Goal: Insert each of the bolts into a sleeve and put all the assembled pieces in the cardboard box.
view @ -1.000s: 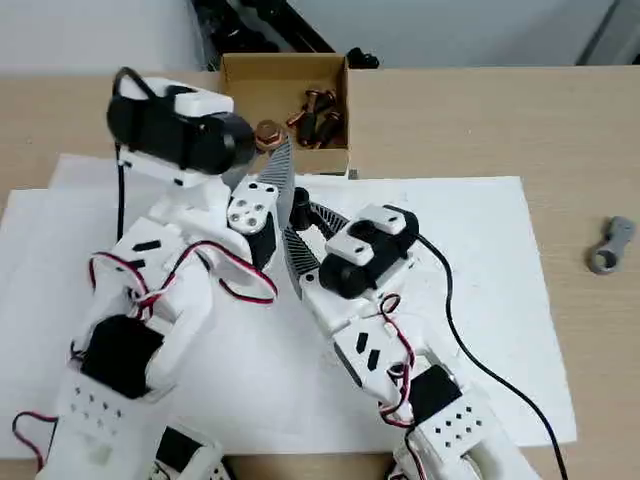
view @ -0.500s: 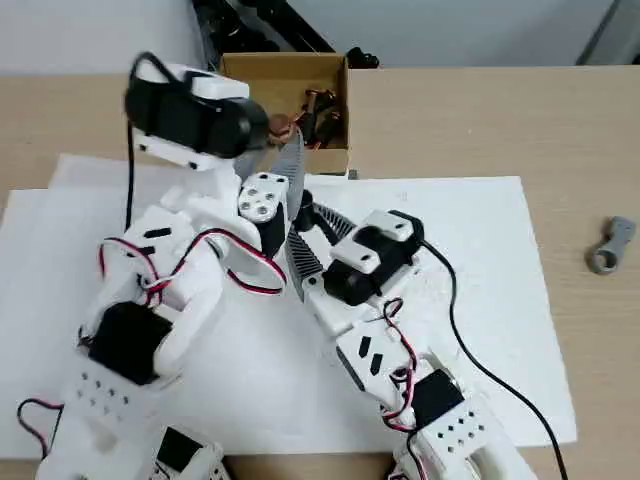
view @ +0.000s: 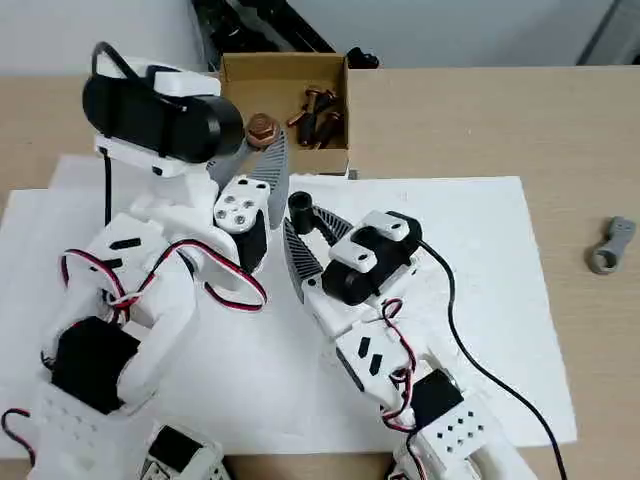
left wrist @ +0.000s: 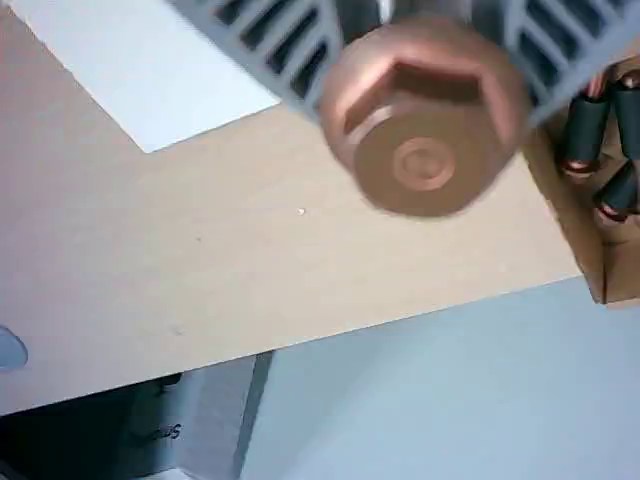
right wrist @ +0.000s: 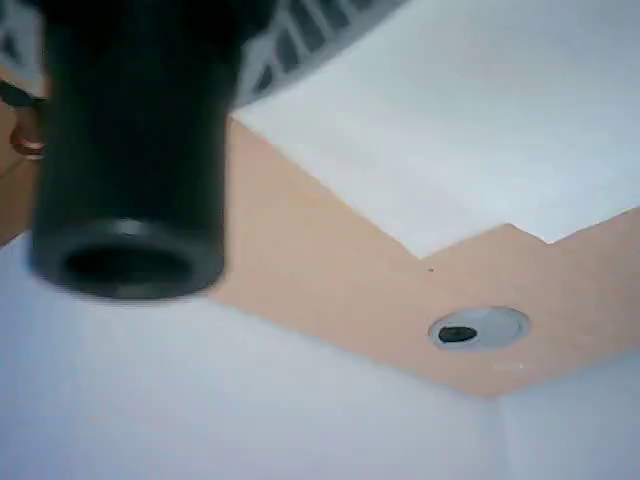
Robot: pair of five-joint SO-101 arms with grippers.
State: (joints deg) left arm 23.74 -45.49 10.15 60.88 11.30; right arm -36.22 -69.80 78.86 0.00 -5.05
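Note:
My left gripper (view: 262, 140) is shut on a copper bolt (view: 262, 127), whose hexagonal head (left wrist: 425, 115) faces the left wrist camera. It hangs just in front of the cardboard box (view: 247, 73), near its front left corner. My right gripper (view: 302, 215) is shut on a black sleeve (view: 299, 203) over the white paper; its open end (right wrist: 128, 262) points at the right wrist camera. Bolt and sleeve are apart, the sleeve lying nearer the table's front. Several assembled pieces (view: 318, 115) lie in the box's right part, also visible as dark sleeves (left wrist: 600, 150).
A white paper sheet (view: 470, 260) covers the table in front of the box. A grey metal part (view: 610, 245) lies on the bare wood at the far right. A round grey grommet (right wrist: 478, 329) sits in the tabletop. Dark equipment stands behind the box.
The left arm swung toward the box and then back left, carrying the bolt away from the sleeve. The right gripper with the sleeve shifted slightly.

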